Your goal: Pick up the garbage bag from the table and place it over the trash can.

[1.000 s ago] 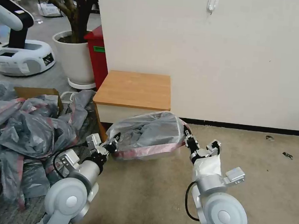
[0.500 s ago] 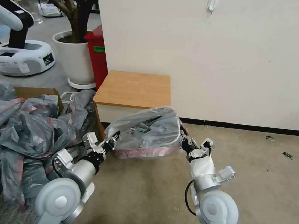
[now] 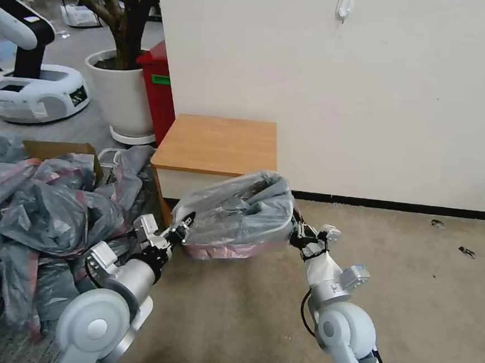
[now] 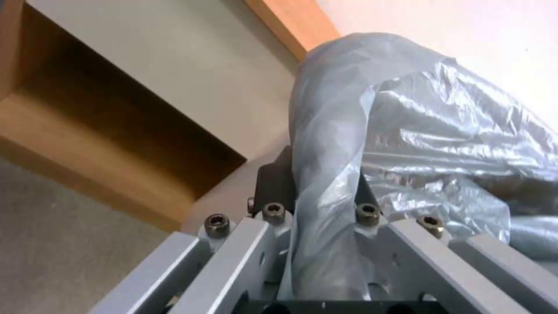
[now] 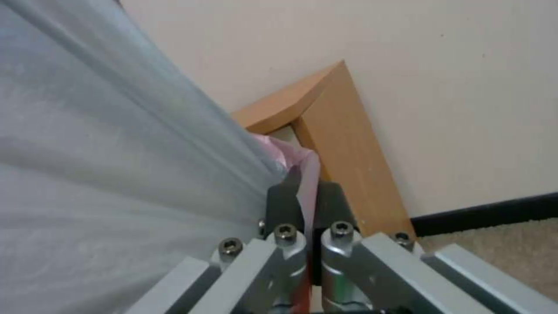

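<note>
Jaws of left gripper and right gripper: each pinching the garbage bag rim, mouth stretched between, low before the counter. Advice: keep tension even, lower level. Counter edge touching behind; heap of bags crowding left; carpet open right.

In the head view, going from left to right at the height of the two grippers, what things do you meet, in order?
Heap of grey and pink plastic bags → left gripper → thin grey translucent garbage bag with a pink-red band along its rim, stretched between the grippers → right gripper → beige carpet floor.
</note>
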Robot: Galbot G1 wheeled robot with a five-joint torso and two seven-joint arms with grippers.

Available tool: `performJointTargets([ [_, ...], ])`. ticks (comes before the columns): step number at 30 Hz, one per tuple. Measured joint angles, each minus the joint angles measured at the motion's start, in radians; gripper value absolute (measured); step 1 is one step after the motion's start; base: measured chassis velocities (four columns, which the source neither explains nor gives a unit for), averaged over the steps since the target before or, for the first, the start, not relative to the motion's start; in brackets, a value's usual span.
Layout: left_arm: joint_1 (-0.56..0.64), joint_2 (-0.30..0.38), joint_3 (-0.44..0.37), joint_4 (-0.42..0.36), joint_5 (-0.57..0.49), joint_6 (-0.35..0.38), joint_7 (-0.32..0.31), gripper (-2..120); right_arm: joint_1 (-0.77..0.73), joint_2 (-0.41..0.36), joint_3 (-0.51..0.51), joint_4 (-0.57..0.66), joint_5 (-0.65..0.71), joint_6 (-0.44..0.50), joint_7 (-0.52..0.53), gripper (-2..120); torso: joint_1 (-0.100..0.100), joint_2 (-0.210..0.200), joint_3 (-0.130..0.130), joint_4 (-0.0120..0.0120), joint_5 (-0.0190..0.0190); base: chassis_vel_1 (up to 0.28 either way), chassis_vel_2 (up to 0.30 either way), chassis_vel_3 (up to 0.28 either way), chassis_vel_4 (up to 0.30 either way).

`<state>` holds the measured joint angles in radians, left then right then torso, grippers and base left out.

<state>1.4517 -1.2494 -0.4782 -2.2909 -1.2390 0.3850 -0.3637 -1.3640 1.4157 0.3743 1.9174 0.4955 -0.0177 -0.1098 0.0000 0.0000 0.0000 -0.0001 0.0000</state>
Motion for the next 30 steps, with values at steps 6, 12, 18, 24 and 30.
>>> performJointTargets([
  [6, -0.01, 0.005, -0.005, 0.013, -0.006, 0.001, 0.0, 5, -0.022, -0.012, 0.003, 0.009, -0.068, 0.035, -0.034, 0, 0.0, 0.0, 0.0, 0.0, 0.0, 0.0, 0.0, 0.0, 0.0],
  [12, -0.02, 0.012, -0.012, 0.025, -0.013, 0.002, 0.001, 5, -0.043, -0.025, 0.005, 0.024, -0.133, 0.053, -0.054, 9, 0.0, 0.0, 0.0, 0.0, -0.0001, 0.0, 0.0, 0.0, 0.0],
  [18, -0.014, 0.017, -0.007, 0.035, 0.047, 0.006, 0.011, 5, -0.071, -0.042, 0.006, 0.104, 0.041, -0.009, -0.004, 30, 0.0, 0.0, 0.0, 0.0001, 0.0, 0.0, 0.0, 0.0, 0.0],
  [24, -0.012, 0.023, 0.001, 0.038, 0.078, 0.008, 0.021, 5, -0.115, -0.068, 0.04, 0.199, 0.355, -0.096, 0.029, 54, 0.0, 0.0, 0.0, 0.0, 0.0, 0.0, 0.0, 0.0, 0.0],
  [30, -0.012, 0.029, 0.0, 0.038, 0.077, 0.007, 0.02, 5, -0.159, -0.075, 0.09, 0.279, 0.687, -0.19, 0.041, 78, 0.0, 0.0, 0.0, 0.0, -0.0001, 0.0, 0.0, 0.0, 0.0],
])
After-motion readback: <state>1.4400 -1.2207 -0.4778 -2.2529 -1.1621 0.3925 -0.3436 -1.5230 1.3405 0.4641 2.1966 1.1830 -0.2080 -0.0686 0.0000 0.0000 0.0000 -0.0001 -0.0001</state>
